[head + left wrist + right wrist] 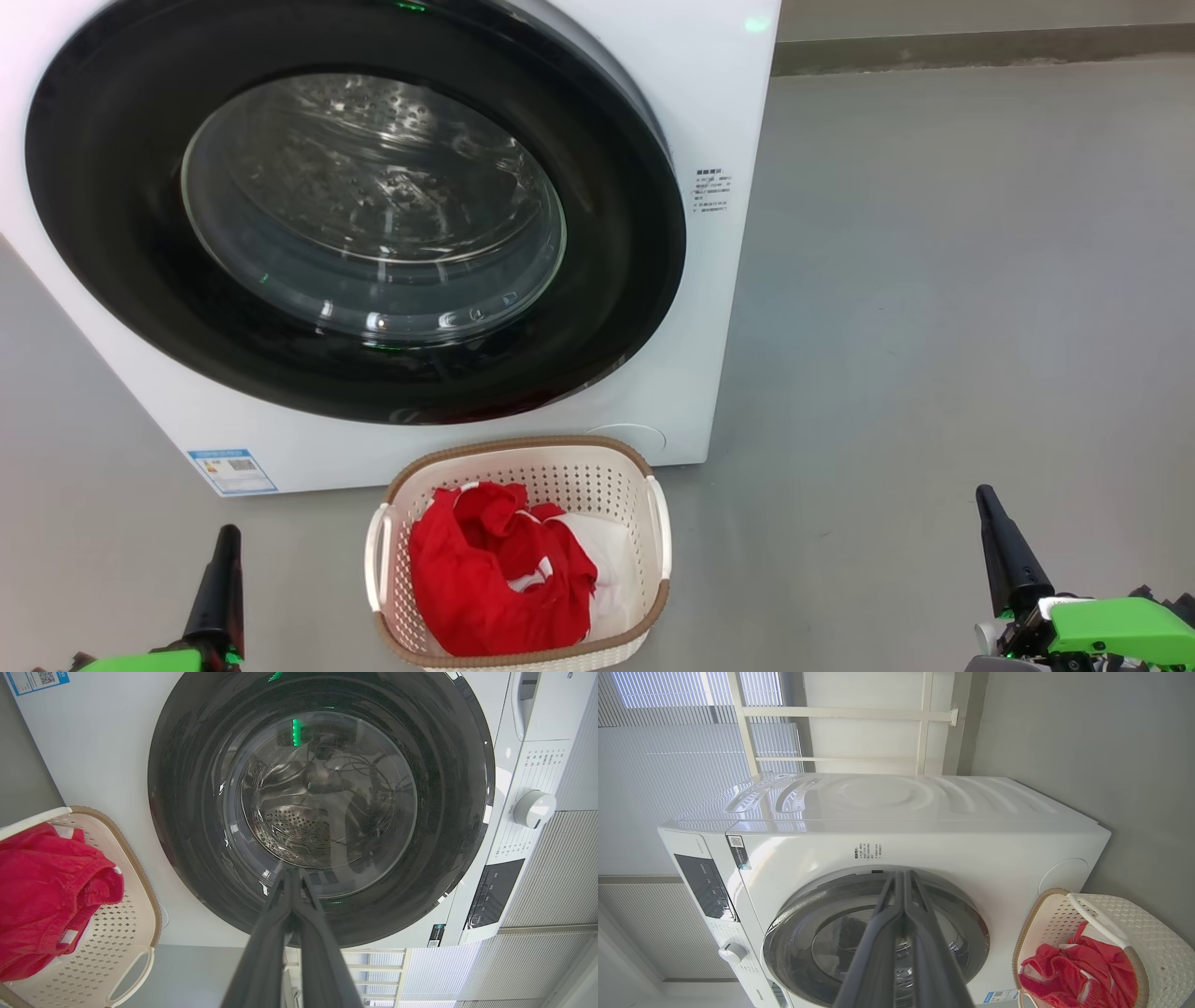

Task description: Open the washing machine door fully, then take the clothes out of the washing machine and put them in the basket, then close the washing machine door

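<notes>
Dark and tapered, the left fingers (226,543) rise at the lower left of the head view, pressed together with no gap and holding nothing; the right fingers (987,509), at the lower right, are likewise pinched together and empty. Between the two pairs, on the grey floor (934,327), stands the small cream-white perforated plastic basket (560,446) with a brown woven-look rim and two side handles. Bright red soft fabric clothes (485,579) with white parts lie bunched inside it. Just behind the basket rises the big white boxy washing machine (719,121), a small blue label (231,470) at its lower left corner. Its large round washing machine door (112,233), a wide glossy black rim around a clear bulging glass centre, lies shut against the front; the perforated steel drum (299,826) shows through the glass. In the left wrist view a white dial (534,808) and a dark control panel (495,891) sit beside the door on the machine's front. Pale slatted blinds (668,788) lie beyond the machine.
</notes>
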You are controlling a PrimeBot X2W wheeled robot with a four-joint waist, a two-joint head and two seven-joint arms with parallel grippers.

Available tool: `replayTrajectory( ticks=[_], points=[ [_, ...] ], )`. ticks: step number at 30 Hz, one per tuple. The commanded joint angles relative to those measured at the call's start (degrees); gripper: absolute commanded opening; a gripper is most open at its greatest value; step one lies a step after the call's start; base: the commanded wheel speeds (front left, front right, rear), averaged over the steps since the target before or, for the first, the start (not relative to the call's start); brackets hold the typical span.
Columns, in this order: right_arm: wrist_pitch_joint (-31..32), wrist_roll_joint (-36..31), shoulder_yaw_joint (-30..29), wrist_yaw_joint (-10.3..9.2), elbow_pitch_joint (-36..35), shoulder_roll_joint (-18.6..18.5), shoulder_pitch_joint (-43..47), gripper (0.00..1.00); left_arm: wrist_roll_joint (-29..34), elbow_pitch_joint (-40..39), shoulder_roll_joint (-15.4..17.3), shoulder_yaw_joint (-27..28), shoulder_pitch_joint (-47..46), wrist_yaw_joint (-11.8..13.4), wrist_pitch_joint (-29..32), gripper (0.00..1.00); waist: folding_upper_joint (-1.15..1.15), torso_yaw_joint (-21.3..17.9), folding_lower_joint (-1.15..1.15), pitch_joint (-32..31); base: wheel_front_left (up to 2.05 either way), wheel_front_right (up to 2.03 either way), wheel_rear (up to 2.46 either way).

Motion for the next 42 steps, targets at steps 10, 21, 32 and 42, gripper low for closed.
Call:
replayTrajectory(
  ticks=[10,21,32,42],
  points=[
    [0.44,0.24,1.38,-0.06,-1.71,-0.26,-2.59,0.0,0.02,-1.48,0.92,1.97,-2.21,-0.19,0.45,0.0,0.0,0.0,0.0,0.0,0.0,0.0,0.0],
    [0.44,0.24,1.39,-0.06,-1.71,-0.26,-2.59,0.0,0.02,-1.48,0.92,1.97,-2.21,-0.19,0.45,0.0,0.0,0.0,0.0,0.0,0.0,0.0,0.0],
    [0.44,0.24,1.39,-0.06,-1.71,-0.26,-2.59,0.0,0.03,-1.48,0.92,1.97,-2.21,-0.19,0.46,0.0,0.0,0.0,0.0,0.0,0.0,0.0,0.0],
    [0.44,0.24,1.39,-0.06,-1.71,-0.26,-2.59,0.0,0.03,-1.48,0.91,1.98,-2.21,-0.19,0.46,0.0,0.0,0.0,0.0,0.0,0.0,0.0,0.0]
  ],
)
